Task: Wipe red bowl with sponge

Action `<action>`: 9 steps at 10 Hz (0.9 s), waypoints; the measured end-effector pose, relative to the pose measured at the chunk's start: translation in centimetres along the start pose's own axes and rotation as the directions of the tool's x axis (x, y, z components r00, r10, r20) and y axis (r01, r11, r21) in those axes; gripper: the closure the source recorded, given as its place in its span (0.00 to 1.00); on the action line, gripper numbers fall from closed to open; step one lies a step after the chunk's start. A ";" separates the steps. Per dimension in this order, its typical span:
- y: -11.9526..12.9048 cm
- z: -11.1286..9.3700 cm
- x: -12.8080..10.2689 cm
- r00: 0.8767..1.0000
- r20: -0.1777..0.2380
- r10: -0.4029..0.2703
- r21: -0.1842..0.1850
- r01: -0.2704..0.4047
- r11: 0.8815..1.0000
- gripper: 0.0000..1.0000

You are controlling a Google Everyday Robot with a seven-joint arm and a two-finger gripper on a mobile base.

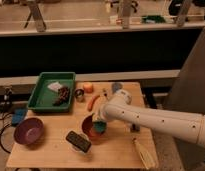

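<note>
At the left of the wooden worktop point(51, 150) sits a large round purple-maroon bowl point(28, 131). Above it, toward the upper left, is a green rectangular plastic tray point(42, 97). Lower centre lies a dark blackish rectangular block point(78, 141), just beside the small round dark red bowl point(88, 125). The gripper point(98, 122) points down into the right half of that bowl. Its jaws are clamped on the small teal-blue rectangular sponge point(100, 127), which sits inside the bowl. From there the white arm point(156, 120) rises to a rounded joint, then stretches low over the worktop, slanting down to the frame's right edge.
</note>
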 end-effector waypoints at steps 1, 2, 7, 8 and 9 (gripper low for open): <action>0.0 0.3 0.7 1.000 -0.014 0.001 -0.015 -0.001 1.000 1.00; -0.3 0.6 1.4 1.000 -0.026 0.000 -0.023 -0.001 1.000 1.00; -2.7 2.1 2.4 0.999 -0.045 0.000 -0.004 0.000 1.000 1.00; -3.4 2.3 2.2 0.999 -0.038 -0.005 0.020 0.006 1.000 1.00; -3.8 2.2 2.0 0.999 -0.033 -0.010 0.041 0.011 0.999 1.00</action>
